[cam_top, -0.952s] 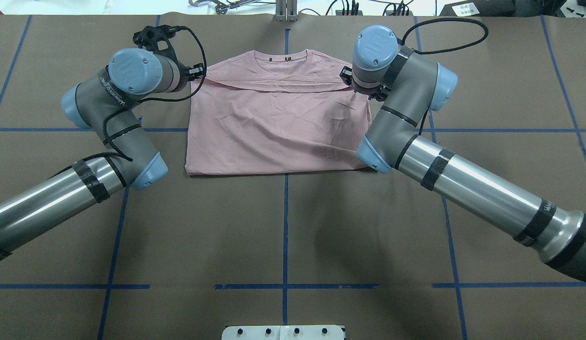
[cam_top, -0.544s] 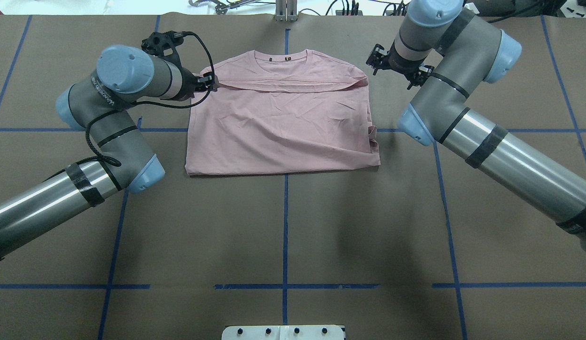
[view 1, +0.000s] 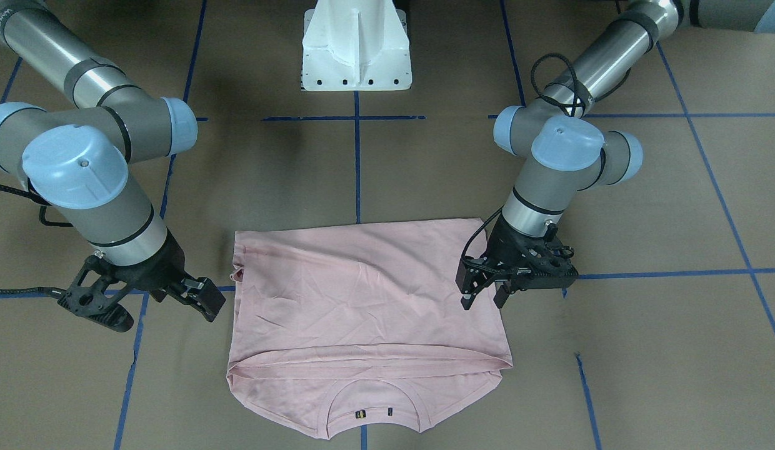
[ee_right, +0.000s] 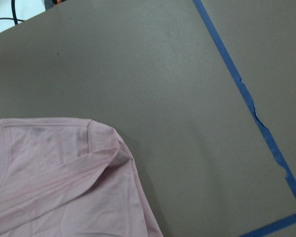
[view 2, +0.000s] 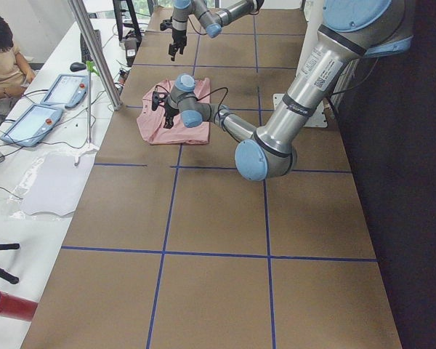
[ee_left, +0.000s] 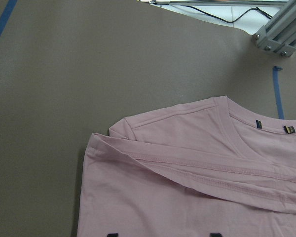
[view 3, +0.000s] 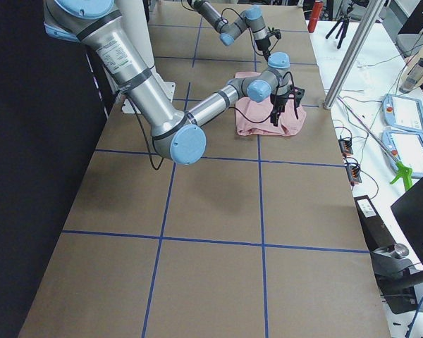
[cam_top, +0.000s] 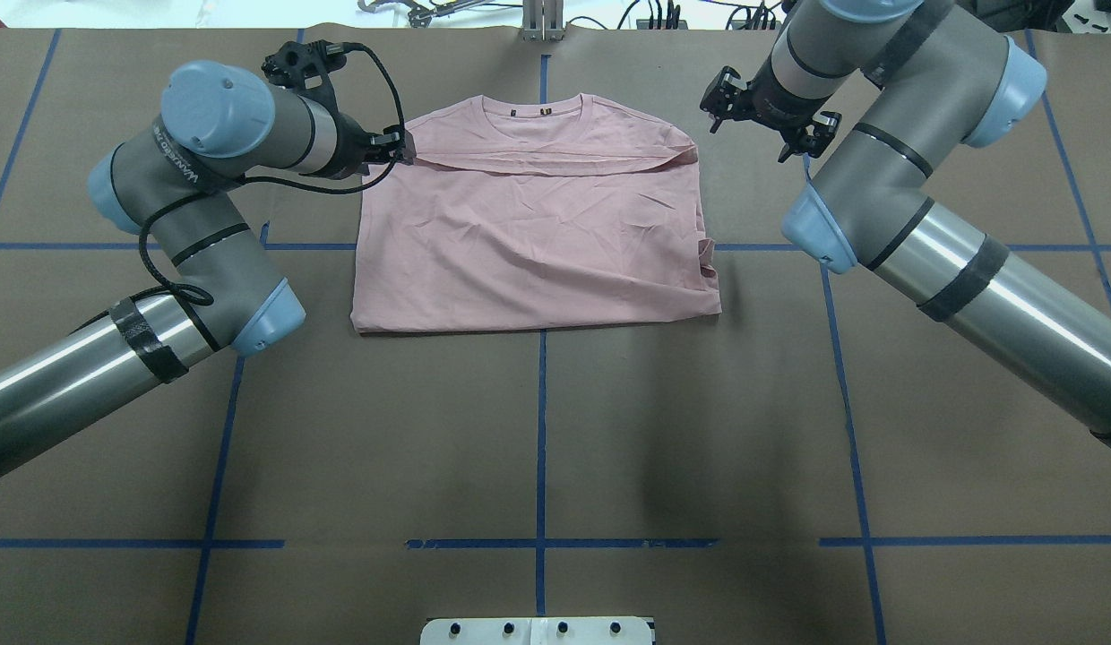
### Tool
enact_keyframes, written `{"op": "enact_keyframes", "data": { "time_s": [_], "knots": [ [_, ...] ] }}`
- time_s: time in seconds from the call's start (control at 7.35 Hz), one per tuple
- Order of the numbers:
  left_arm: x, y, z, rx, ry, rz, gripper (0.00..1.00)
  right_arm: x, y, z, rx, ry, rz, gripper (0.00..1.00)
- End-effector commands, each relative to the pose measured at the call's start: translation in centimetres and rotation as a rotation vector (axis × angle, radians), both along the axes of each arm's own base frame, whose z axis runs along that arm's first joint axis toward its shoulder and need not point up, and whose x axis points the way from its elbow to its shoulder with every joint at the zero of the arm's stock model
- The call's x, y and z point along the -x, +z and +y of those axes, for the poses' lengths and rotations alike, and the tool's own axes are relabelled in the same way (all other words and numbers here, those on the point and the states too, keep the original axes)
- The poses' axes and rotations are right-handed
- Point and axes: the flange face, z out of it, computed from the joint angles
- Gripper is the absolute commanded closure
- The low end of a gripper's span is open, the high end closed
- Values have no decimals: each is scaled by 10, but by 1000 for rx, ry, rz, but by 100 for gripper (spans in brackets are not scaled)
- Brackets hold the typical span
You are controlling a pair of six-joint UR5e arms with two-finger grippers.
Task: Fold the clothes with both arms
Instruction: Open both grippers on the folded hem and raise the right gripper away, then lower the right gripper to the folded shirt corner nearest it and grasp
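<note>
Front view: pink shirt (view 1: pixel 362 294) lies flat on the table (view 1: pixel 425 175), hem folded up near the collar. Left gripper (view 1: pixel 483 303) hovers over one side edge, jaws wide, holding nothing. Right gripper (view 1: pixel 203 300) sits just off the other side, empty; its spread can't be told. Overhead: the fold looks set, so both are probably clearing for the next fold. Left wrist: fingertips (ee_left: pixel 214 235) apart above the fabric.

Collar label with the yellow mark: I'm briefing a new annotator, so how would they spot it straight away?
On the brown table, the pink T-shirt lies folded. Its round collar is at the edge farthest from the robot. Inside it sit two tiny labels: the yellow-marked label, not the plain dark label.
</note>
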Motion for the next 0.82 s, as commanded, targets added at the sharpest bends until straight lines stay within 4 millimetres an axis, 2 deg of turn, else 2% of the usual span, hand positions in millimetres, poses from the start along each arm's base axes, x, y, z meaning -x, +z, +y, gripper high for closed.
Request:
{"op": "enact_keyframes", "data": {
  "time_s": [0.0,0.14,0.27,0.41,0.68],
  "knots": [
    [5,3,9,14,52,24,31,1,6,71,59,23,-59,0],
    [8,3,10,12,51,26,31,8,-12,98,127,75,-118,1],
    [10,6,12,12,51,26,31,49,-11,127,179,93,-113,6],
    [11,6,11,10,47,25,31,76,-2,141,167,121,-73,10],
    [11,5,11,8,46,25,31,89,18,136,187,125,-34,13]
  ]
}}
